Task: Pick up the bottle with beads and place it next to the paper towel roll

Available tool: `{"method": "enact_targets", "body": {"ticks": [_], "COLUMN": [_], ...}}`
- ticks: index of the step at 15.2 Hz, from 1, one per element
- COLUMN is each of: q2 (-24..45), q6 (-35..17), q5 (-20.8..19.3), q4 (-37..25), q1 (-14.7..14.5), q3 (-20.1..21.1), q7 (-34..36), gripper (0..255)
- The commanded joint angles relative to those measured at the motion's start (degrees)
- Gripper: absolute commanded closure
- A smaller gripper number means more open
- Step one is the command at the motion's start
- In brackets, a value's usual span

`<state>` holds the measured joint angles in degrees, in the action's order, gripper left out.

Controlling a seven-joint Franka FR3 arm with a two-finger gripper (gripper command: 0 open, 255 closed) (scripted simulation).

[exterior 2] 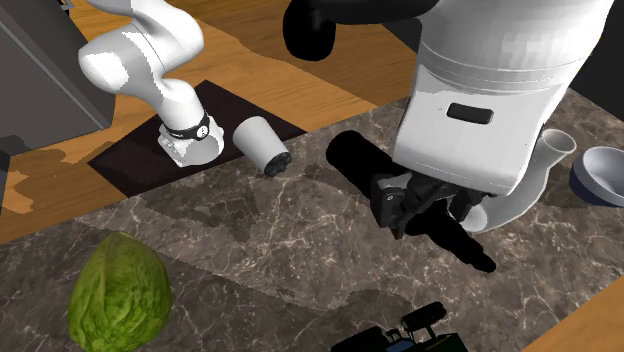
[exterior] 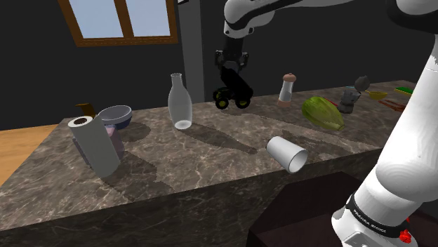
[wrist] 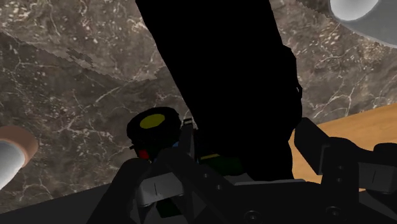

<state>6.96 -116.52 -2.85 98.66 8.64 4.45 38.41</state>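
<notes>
Paper towel roll (exterior: 95, 146) plain; arm lettering (exterior: 370, 219) seemingly illegible.

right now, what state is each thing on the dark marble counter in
white paper towel roll: upright
small brown-capped bottle: upright, cap on
clear glass carafe: upright, uncapped
white cup: lying on its side
grey bowl: open side up

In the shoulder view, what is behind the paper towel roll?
A grey-blue bowl stands behind the paper towel roll. Near it a purplish thing peeks out; the roll covers part of it, so I cannot name it.
</notes>
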Motion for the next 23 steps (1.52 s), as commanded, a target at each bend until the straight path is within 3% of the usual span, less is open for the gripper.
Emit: {"method": "enact_targets", "body": {"ticks": [1,17,23], "q2": [-0.01,1.19,-1.13], "q6": [1.49,13.92,13.71], "q5": [0.01,0.06,-1.55], "q4": [-1.52,-15.14,-12.2], "q1": [-0.07,-0.22,-4.62], "q3": [0.05,0.14,3.35], "q7": [0.04,-0.34,7.49], "gripper": [255,255,255]}}
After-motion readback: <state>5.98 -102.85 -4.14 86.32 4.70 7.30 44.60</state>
